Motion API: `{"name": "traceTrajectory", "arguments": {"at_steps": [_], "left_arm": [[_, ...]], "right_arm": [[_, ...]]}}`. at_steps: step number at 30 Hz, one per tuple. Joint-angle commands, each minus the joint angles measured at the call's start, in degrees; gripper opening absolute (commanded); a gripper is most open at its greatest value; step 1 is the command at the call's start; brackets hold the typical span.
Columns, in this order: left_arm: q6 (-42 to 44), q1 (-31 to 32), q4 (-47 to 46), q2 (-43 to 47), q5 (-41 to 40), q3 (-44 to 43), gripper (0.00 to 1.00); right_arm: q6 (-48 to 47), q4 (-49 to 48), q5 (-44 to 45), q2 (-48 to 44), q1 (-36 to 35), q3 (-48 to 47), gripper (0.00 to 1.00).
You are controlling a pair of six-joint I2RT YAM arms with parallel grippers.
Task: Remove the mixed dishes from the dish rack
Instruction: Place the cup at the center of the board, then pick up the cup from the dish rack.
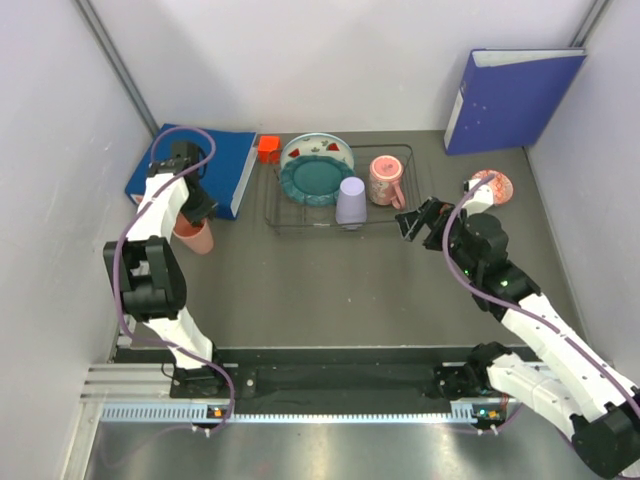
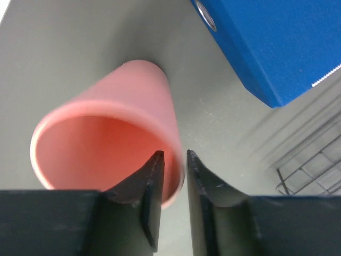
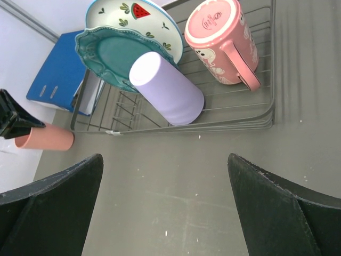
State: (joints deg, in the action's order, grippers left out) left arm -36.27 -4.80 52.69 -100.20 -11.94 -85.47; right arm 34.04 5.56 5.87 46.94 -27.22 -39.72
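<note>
The dish rack [image 1: 420,205] of dark wire sits mid-table. In it stand a teal scalloped plate [image 1: 315,180] and a white watermelon plate [image 1: 318,150], with a lavender cup [image 1: 351,200] and a pink patterned mug [image 1: 386,180] beside them. A salmon cup [image 1: 193,236] stands on the table left of the rack. My left gripper [image 1: 195,208] straddles its rim [image 2: 106,117], jaws slightly apart, with table showing in the gap [image 2: 175,153]. My right gripper [image 1: 415,222] hangs wide open over bare table by the rack's right end [image 3: 165,160]. A small pink patterned bowl [image 1: 490,186] lies at the right.
A blue binder [image 1: 215,165] lies flat at the back left, close to the salmon cup. Another binder [image 1: 510,98] stands against the back right wall. A small red cube [image 1: 268,148] sits behind the rack's left corner. White walls close in both sides.
</note>
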Motion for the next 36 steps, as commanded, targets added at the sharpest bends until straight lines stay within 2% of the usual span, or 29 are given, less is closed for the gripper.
{"name": "traceTrajectory", "arguments": {"at_steps": [1, 2, 4, 5, 10, 13, 16, 21, 24, 27, 28, 29, 36], "left_arm": [[-0.29, -0.47, 0.22, 2.72, 1.83, -4.35, 0.51], [-0.29, -0.39, 0.22, 3.08, 2.1, -4.96, 0.58], [-0.38, -0.3, 0.4, 4.66, 2.8, -6.63, 0.64], [-0.47, -0.39, 0.4, 5.19, 2.89, -7.16, 0.73], [-2.13, -0.3, 0.66, 9.31, 5.17, -10.15, 0.78], [-3.1, 1.28, -0.91, 13.79, 4.66, -9.37, 0.79], [-3.89, 6.35, -5.74, 19.77, 4.04, -5.51, 0.8], [-3.63, 14.89, -20.21, 31.53, 4.03, 9.51, 0.84], [-3.02, 19.29, -25.07, 35.76, 3.51, 17.6, 0.85], [-2.58, 21.49, -25.7, 38.4, 2.63, 22.97, 0.9], [-2.4, 22.11, -25.96, 38.94, 2.63, 24.03, 0.97], [-2.14, 22.37, -25.88, 39.55, 2.54, 25.69, 0.99], [-0.82, 23.17, -26.58, 44.3, 3.07, 29.57, 0.99]], "right_arm": [[-0.55, -2.22, -0.68, 0.35, -0.29, -0.27, 1.0], [-0.56, -2.31, -0.77, 0.52, -0.2, -0.35, 1.0], [-0.55, -2.13, -0.77, 0.87, -0.2, -0.53, 1.0], [-0.47, -2.13, -0.77, 0.87, -0.2, -0.53, 1.0], [-1.6, -2.13, -1.03, 1.75, -0.2, -1.49, 1.0], [-4.5, -0.22, -1.3, 6.74, -1.16, -5.43, 1.0], [-8.46, 4.35, 1.94, 14.11, -4.41, -12.53, 1.0], [-13.65, 11.83, 13.01, 25.99, -12.49, -27.12, 1.0], [-15.06, 13.77, 16.8, 32.5, -15.05, -33.45, 1.0], [-16.02, 17.02, 18.12, 39.79, -15.23, -40.22, 1.0], [-16.81, 17.46, 18.73, 43.03, -15.23, -41.56, 1.0], [-17.08, 18.07, 19.09, 44.45, -15.23, -42.88, 1.0], [-18.05, 18.78, 20.06, 54.21, -15.23, -50.17, 1.0]]}}
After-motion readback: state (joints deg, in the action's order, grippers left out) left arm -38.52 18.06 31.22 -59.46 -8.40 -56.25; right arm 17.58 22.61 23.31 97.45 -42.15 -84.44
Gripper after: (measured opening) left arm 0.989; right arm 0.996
